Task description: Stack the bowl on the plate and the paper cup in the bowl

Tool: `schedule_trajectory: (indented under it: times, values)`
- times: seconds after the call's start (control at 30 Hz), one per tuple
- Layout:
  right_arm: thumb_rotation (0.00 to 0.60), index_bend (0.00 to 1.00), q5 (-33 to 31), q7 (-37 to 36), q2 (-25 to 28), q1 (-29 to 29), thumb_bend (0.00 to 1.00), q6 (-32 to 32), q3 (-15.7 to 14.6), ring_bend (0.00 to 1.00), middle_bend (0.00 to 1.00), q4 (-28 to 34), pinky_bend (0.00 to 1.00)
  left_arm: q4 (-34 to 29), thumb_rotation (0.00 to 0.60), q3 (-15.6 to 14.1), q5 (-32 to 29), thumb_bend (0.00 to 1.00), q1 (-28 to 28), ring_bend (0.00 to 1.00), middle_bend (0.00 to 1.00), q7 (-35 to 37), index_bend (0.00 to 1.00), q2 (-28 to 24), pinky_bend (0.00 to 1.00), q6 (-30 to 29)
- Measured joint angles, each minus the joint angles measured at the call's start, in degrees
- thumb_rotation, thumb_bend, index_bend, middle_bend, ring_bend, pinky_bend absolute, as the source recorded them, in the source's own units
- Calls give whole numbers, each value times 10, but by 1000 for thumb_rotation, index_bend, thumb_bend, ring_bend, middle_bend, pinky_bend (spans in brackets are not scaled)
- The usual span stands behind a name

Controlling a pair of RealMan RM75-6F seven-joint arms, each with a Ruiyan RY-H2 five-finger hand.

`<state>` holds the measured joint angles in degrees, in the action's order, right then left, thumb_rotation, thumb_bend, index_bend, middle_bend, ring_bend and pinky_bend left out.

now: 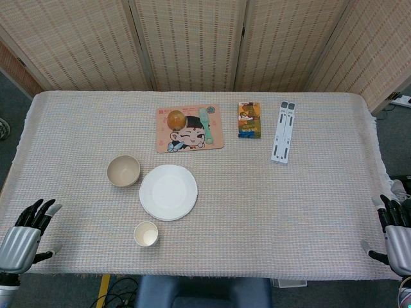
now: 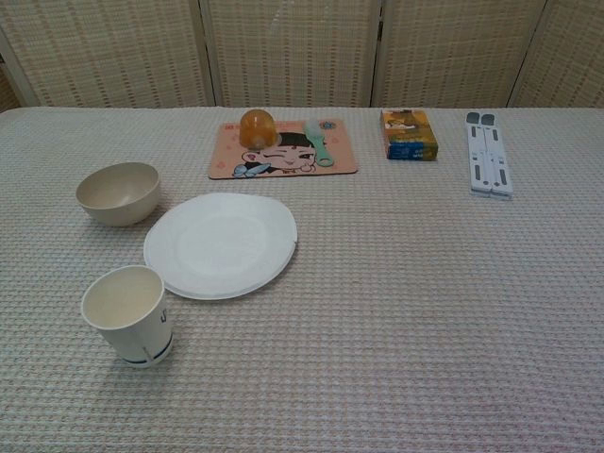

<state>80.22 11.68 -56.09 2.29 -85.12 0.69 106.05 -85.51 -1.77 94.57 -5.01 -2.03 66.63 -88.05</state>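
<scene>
Fingers of the left hand (image 1: pixel 26 240) are spread apart and hold nothing; it sits at the table's near left edge, approx 8 o'clock from the plate. The right hand (image 1: pixel 397 234) waits at the near right edge w/ fingers apart too, also holding nothing.

Nothing is stacked yet. The bowl (image 1: pixel 123 171) stands upright just beside the plate (image 1: pixel 168 192), at its 10 o'clock. The paper cup (image 1: pixel 146 233) stands open side up near the plate's rim, at approx 7 o'clock.

First step looks like the bowl. The left hand is nearer, so it should go. Best to come from above, hold the rim, lift straight up, then set it down in the plate's middle so it won't tip.

Far side: a cartoon mat (image 1: pixel 189 128) w/ an orange cup (image 1: pixel 176 119) and a green spoon (image 1: pixel 205 122) on it, at 12 o'clock from the plate. A small box (image 1: pixel 249 120) and a white stand (image 1: pixel 283 131) lie at 1-2 o'clock, well apart. Only the paper cup lies near the left hand's way, so swing wide of it.
</scene>
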Motion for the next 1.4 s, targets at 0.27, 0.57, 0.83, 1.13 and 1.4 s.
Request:
schedule_trajectory:
  times: [0.27, 0.57, 0.83, 1.13, 1.4]
  values:
    - [600, 0, 1, 4, -1, -1, 224, 3, -1, 0, 0, 1, 0, -2, 600, -1, 4, 169, 0, 0, 116, 4, 157, -2, 161, -2]
    - [600, 0, 11, -5, 2, 7, 195, -11, -4, 0, 0, 3, 0, -3, 600, -1, 11, 168, -9, 0, 116, 27, 158, -5, 161, 3]
    - [600, 0, 15, -7, 0, 3, 193, -5, -3, 0, 0, -1, 0, -22, 600, 7, 12, 168, -34, 0, 116, 12, 180, -9, 161, 33]
    - [600, 0, -2, -17, 4, -6, 192, 14, 2, 0, 0, -3, 0, -41, 600, 26, 13, 179, -89, 0, 109, 16, 265, -12, 160, 91]
    - [600, 0, -24, -20, 6, -13, 192, 29, 9, 0, 0, -6, 0, -5, 600, 46, 6, 224, -150, 0, 108, 62, 302, 11, 160, 151]
